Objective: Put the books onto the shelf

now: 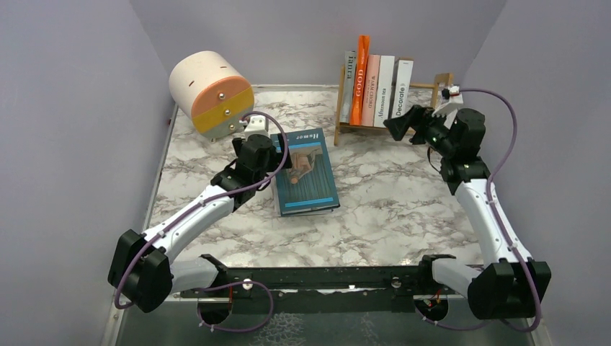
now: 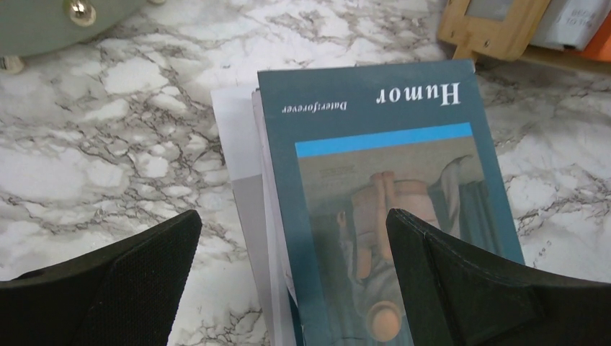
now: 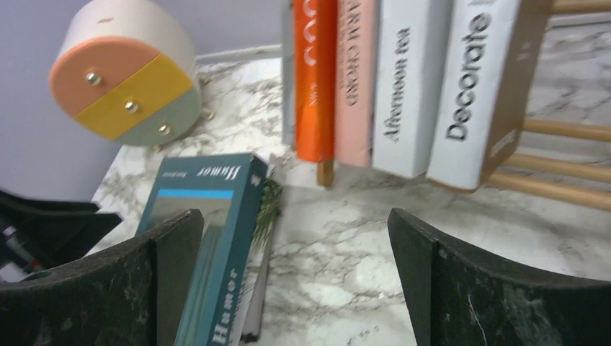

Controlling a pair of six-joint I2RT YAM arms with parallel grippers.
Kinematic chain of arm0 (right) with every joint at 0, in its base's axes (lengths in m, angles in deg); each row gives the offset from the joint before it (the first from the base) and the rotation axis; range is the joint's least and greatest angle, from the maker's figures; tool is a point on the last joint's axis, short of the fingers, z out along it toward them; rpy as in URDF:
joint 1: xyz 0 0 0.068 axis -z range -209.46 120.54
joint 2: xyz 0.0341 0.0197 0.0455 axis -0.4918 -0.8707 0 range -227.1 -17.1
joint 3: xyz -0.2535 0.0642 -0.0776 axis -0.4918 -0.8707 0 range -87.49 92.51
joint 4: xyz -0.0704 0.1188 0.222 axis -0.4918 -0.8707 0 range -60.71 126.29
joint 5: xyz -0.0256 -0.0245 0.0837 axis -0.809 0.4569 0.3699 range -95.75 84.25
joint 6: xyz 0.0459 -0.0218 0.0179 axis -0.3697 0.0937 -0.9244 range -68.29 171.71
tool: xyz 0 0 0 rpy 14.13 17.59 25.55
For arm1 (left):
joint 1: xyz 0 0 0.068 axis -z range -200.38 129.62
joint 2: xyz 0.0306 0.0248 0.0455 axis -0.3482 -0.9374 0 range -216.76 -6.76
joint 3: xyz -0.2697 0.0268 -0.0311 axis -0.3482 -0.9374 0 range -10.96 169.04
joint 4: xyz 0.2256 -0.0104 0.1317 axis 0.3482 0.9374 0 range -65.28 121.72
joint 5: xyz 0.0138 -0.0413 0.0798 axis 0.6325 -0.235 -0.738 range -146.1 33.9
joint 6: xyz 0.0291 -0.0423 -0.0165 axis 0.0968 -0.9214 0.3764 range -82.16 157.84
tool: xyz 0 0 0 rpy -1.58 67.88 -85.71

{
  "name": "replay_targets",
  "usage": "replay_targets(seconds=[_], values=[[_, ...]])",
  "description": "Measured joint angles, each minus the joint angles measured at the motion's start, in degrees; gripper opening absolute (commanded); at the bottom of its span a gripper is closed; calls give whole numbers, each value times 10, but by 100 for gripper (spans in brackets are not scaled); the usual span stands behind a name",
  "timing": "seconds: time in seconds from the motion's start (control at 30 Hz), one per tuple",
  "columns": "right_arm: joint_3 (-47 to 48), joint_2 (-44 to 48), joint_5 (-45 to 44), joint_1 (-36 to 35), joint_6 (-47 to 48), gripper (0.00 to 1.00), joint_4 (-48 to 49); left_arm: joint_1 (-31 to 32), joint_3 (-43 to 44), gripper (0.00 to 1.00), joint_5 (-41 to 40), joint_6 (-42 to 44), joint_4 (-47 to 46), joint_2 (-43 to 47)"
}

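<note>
We see five books (image 1: 375,85) standing upright, spines out and side by side, in the left part of the shelf (image 1: 441,81) at the far right of the table (image 1: 389,209). From left to right they are a grey book (image 1: 349,81), an orange book (image 1: 362,72), a pink book (image 1: 372,88), the white "Afternoon tea" (image 1: 385,85) and the white "Decorate" (image 1: 402,85). A teal book (image 1: 306,173) titled "Humor" lies flat near the middle of the table, on top of a small stack. A white book (image 2: 232,122) peeks out at its left edge; we cannot tell how many lie underneath.

The left gripper (image 2: 292,220) hangs over the left edge of that stack with its jaws wide apart, one finger above the marble and the other above the teal cover. It does not touch the book. The right gripper (image 3: 295,216) sits just in front of the shelf, near "Decorate", pointing left. Its jaws are spread wide and hold nothing.

A round drawer drum (image 1: 211,94) in cream, orange and yellow sits at the far left, well apart from the shelf.
</note>
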Motion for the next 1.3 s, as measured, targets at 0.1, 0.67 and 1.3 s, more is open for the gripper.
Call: replay_targets(seconds=[0.1, 0.67, 1.3], values=[[-36, 37, 18, -21, 0, 98, 0, 0, -18, 99, 11, -12, 0, 0], [-197, -42, -29, -224, -80, 98, 68, 41, -44, 99, 45, -77, -11, -7], [-327, -125, 26, -226, -231, 98, 356, 58, -48, 99, 48, -89, -27, -45]])
